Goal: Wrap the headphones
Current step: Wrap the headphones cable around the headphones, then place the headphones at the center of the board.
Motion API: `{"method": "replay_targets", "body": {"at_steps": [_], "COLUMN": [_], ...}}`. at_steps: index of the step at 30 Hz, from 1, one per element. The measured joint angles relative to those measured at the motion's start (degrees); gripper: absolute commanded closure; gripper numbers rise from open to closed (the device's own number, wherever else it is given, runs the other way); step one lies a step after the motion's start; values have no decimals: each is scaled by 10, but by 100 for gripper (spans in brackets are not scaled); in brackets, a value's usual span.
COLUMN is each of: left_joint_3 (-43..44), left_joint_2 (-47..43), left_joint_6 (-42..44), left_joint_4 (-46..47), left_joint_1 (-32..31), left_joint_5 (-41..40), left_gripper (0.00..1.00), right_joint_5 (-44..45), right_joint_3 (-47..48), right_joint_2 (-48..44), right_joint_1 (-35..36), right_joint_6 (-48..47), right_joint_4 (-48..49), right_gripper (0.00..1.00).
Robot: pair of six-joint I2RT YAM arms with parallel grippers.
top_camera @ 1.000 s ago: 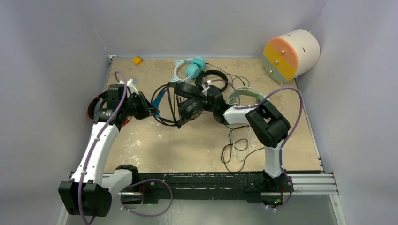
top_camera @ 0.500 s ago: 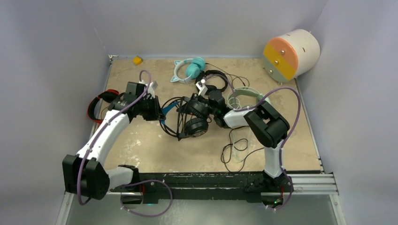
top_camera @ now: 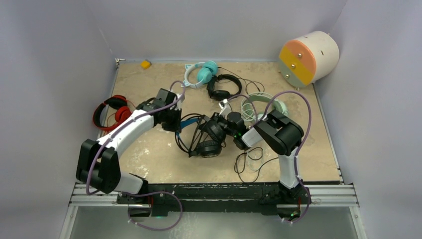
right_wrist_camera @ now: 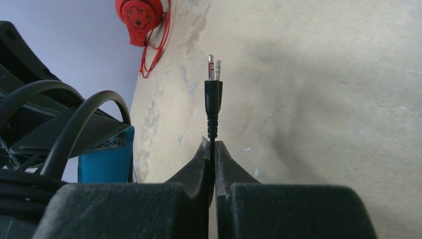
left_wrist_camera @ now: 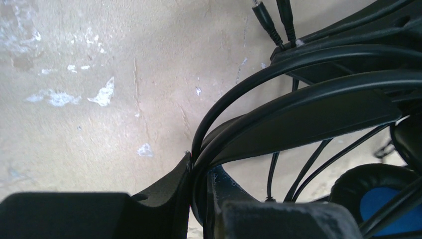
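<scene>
Nearest the arm bases, a loose black cable (top_camera: 250, 160) lies in slack loops on the worktop (top_camera: 149, 159), just right of centre; which set it belongs to cannot be told. Beyond it, mid-worktop, sits the set in hand: the black headphones with the blue inner band (top_camera: 206, 137), raised between the two arms, with their cord (left_wrist_camera: 306, 167) already crossing the frame in several turns. The left claw (left_wrist_camera: 199, 172) is pressed together on the black headband (left_wrist_camera: 308, 107), holding the set from its left side. The right claw (right_wrist_camera: 212, 148) is pinched on the cord just below the jack plug (right_wrist_camera: 213, 92), which points straight out beyond the fingertips. So the free end lies just right of the set, and the band's long axis runs roughly from one claw to the other. The right arm is the nearer to that end, so any last turn or tuck would probably be made by it while the left steadies the band. Farther back lie the red headphones (top_camera: 112, 110) at the left edge, the mint-green pair (top_camera: 261, 103) to the right, then the small all-black pair (top_camera: 224, 87), the teal cat-eared pair (top_camera: 201, 72) and, in the far right corner, a cream drum (top_camera: 308, 57).
</scene>
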Motion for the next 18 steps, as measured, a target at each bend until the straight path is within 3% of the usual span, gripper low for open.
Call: {"method": "replay_targets", "body": {"at_steps": [6,18], "left_joint_3": [0,-3], "left_joint_2": [32,59], "left_joint_6": [42,89], "left_joint_4": [23,39], "left_joint_1": [-64,-94], "left_joint_5": [-87,-173], "left_gripper": [100,100], "right_joint_5": [23,30], "right_joint_3": [-23,-23], "right_joint_2": [42,42], "right_joint_1": [0,0], "right_joint_6": [2,-44], "right_joint_4": [59,49], "right_gripper": [100,100]}}
